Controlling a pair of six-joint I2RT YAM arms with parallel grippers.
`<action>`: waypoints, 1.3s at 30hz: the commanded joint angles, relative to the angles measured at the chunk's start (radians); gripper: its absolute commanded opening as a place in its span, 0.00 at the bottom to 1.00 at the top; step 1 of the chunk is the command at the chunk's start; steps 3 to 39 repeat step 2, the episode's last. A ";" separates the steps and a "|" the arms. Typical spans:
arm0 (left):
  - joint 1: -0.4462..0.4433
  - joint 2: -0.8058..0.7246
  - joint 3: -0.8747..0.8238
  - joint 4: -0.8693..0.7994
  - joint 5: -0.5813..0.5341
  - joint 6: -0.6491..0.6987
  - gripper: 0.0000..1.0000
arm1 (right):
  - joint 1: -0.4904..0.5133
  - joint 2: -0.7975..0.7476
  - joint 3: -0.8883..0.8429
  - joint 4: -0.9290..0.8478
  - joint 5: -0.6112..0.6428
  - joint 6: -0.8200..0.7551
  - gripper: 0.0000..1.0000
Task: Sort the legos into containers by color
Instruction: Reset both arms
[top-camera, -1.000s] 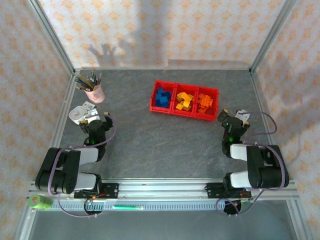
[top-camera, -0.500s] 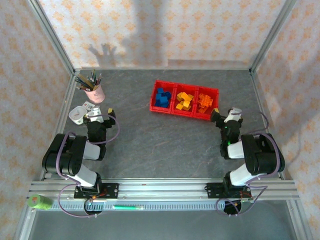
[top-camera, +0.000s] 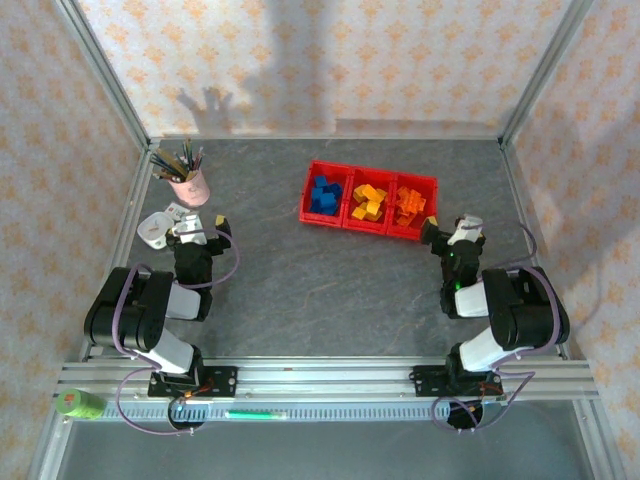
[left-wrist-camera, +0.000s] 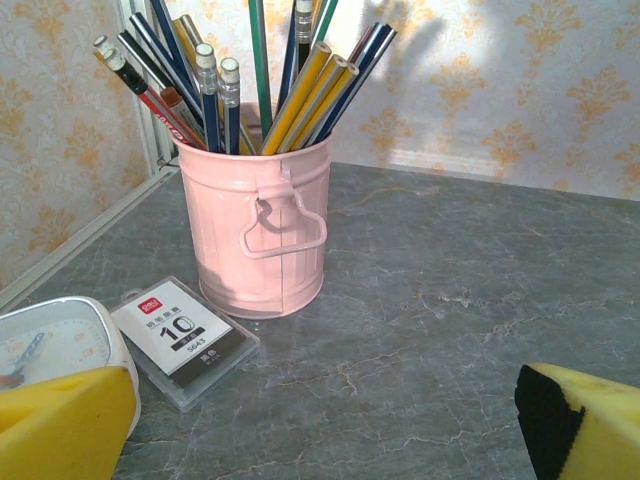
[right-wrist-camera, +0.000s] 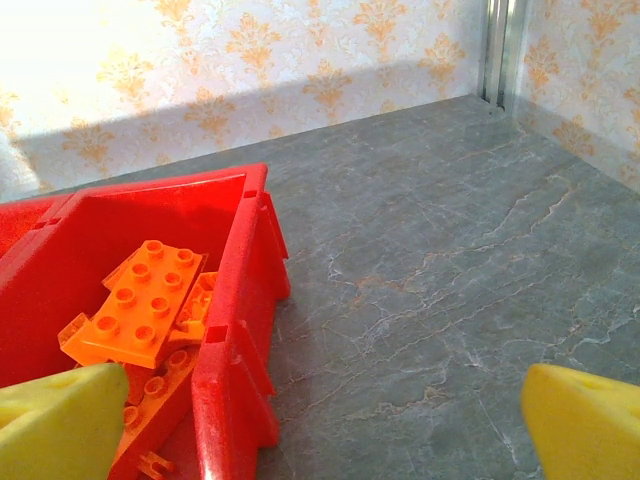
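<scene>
Just left of the wide-open, empty right tool (right-wrist-camera: 320, 430), containers (right-wrist-camera: 235, 330) with orange legos (right-wrist-camera: 135, 310)

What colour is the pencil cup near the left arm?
Pale pink; the pencil cup shows best in the left wrist view.

Left arm (top-camera: 135, 318), right arm (top-camera: 520, 320): black-white shells, purple cables (top-camera: 237, 262), yellow fingers (left-wrist-camera: 65, 425), possibly green LED (top-camera: 457, 285).

grey desk (top-camera: 300, 290) veined with pale marbling; cream walls (top-camera: 330, 60) printed with orange damask motifs. bright red bins (right-wrist-camera: 240, 300) hold blue legos (top-camera: 323, 195), yellow legos (top-camera: 369, 203) and orange legos (top-camera: 409, 206). pink cup (left-wrist-camera: 262, 230); pencils (left-wrist-camera: 300, 80) in yellow, blue, green and black. left gripper (left-wrist-camera: 320, 440) yellow with a black patch, right gripper (right-wrist-camera: 320, 420) yellow. arms (top-camera: 130, 325) black and white.
</scene>
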 joint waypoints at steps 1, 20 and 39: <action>0.006 0.000 0.004 0.047 0.029 0.010 1.00 | 0.000 -0.005 0.022 0.019 0.006 -0.014 1.00; 0.006 -0.005 -0.003 0.053 0.068 0.024 1.00 | 0.000 -0.007 0.018 0.023 0.006 -0.014 1.00; 0.006 -0.005 -0.003 0.053 0.068 0.024 1.00 | 0.000 -0.007 0.018 0.023 0.006 -0.014 1.00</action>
